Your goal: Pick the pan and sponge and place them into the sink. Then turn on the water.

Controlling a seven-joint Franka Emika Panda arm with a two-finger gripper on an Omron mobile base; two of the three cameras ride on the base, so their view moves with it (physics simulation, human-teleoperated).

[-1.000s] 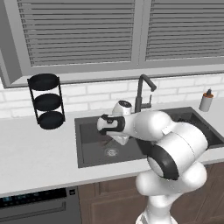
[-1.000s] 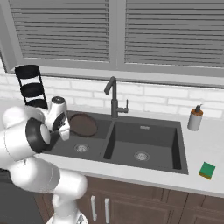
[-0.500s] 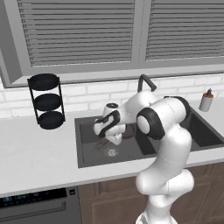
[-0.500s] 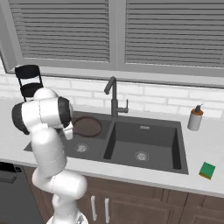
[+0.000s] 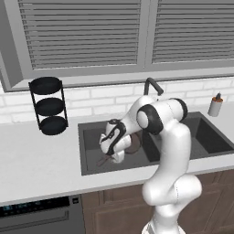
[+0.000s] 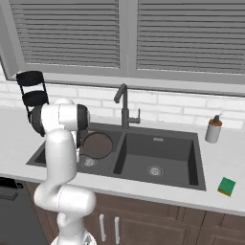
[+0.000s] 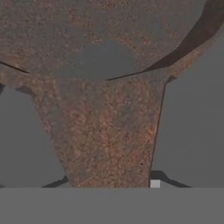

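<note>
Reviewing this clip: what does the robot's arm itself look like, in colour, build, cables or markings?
The arm is one glossy white limb of rounded, tube-like segments with dark grey to black bands at the joints. A bulbous white base rises into a thick curved column. The wrist end is white with black trim. No loose cables, labels or markings show. The gripper's fingers are too hidden to describe.

Home kitchen: double-bowl sink (image 6: 191, 143), gooseneck faucet (image 6: 123, 103), brick backsplash (image 6: 172, 112), dishwasher (image 5: 39, 217), blinds (image 6: 186, 33).
</note>
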